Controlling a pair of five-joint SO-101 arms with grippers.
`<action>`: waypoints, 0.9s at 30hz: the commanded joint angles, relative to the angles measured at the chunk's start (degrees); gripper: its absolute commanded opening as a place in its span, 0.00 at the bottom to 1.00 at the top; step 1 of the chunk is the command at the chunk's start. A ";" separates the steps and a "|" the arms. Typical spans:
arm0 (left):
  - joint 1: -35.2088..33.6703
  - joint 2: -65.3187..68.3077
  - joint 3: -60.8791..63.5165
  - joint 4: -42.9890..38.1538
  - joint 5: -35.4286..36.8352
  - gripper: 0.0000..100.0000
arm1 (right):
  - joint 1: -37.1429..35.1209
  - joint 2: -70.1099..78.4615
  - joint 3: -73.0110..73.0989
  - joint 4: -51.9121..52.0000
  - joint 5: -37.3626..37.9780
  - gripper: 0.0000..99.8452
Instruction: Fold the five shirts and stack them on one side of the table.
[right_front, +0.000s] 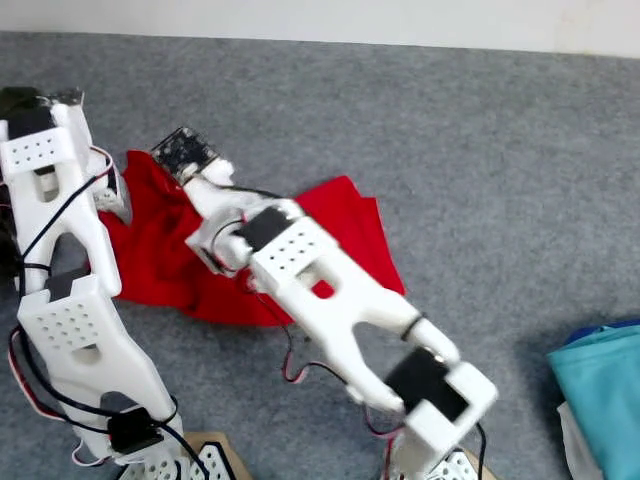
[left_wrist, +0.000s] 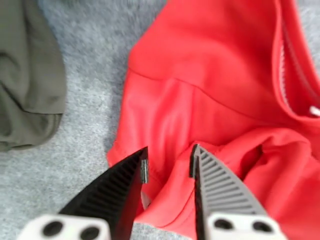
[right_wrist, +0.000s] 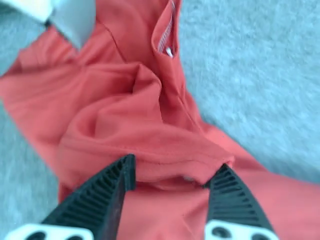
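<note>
At the near right edge of the bench (right_front: 480, 150) a teal garment (right_front: 600, 385) is lying, well apart from the work. Farther in, left of centre, the red shirt (right_front: 340, 220) is sprawling rumpled and unfolded under both arms. My left end effector (left_wrist: 168, 165) is hanging with its jaws spread over a ridge at the shirt's left edge. My right end effector (right_wrist: 175, 175) is likewise spread, straddling a raised fold of the cloth. As far as I'm seeing, neither is pinching anything yet. I'm judging the shirt light, limp and a little slick, so it will be sagging and bunching. That is why I'm favouring bites on seamed edges such as hem, shoulder or collar band, rather than loose middle cloth. At the far left an olive garment (left_wrist: 25, 75) is lying near the shirt, not touching it.
</note>
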 joint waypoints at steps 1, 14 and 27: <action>1.27 -3.74 -5.32 2.81 -0.44 0.14 | 3.56 -15.16 6.64 3.74 2.46 0.21; 6.46 -3.91 -5.23 4.84 -0.18 0.14 | 8.22 -61.85 52.62 -7.25 1.93 0.21; 17.63 -12.35 15.60 2.64 -5.45 0.14 | 12.18 -66.33 60.79 -11.38 0.44 0.21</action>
